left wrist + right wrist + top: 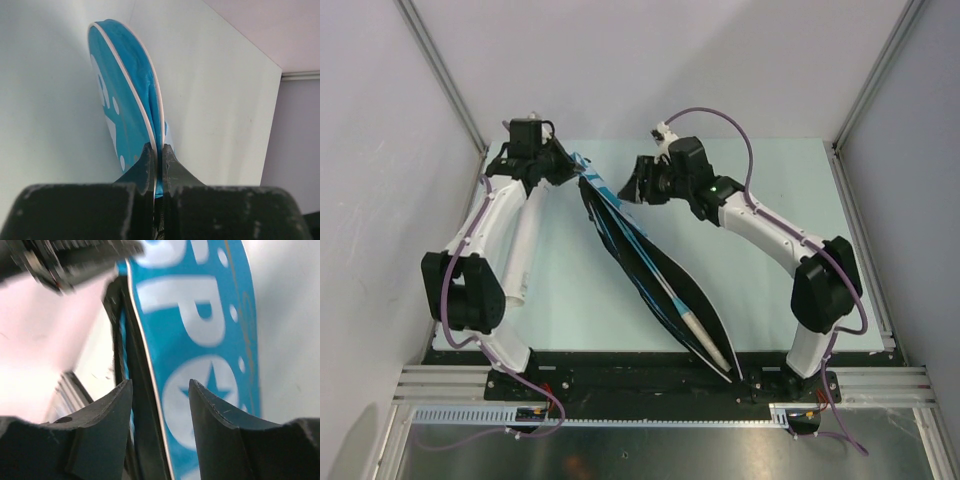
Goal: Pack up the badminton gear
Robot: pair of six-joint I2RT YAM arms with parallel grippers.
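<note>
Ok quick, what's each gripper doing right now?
Left gripper: shut on the racket bag edge.
Right gripper: open, jaws either side of the bag's edge.

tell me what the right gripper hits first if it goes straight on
Most likely the blue SPORT racket bag: its edge sits right ahead of the right gripper, between its open jaws.

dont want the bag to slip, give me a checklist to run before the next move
1. left gripper clamped on bag edge: ok
2. right gripper gripping bag: not ok, jaws apart with the edge between them
3. bag mouth open: ok, gapes in the top view
4. racket handle inside bag: ok, at the near end
5. shuttlecocks packed: cannot tell, none visible
</note>
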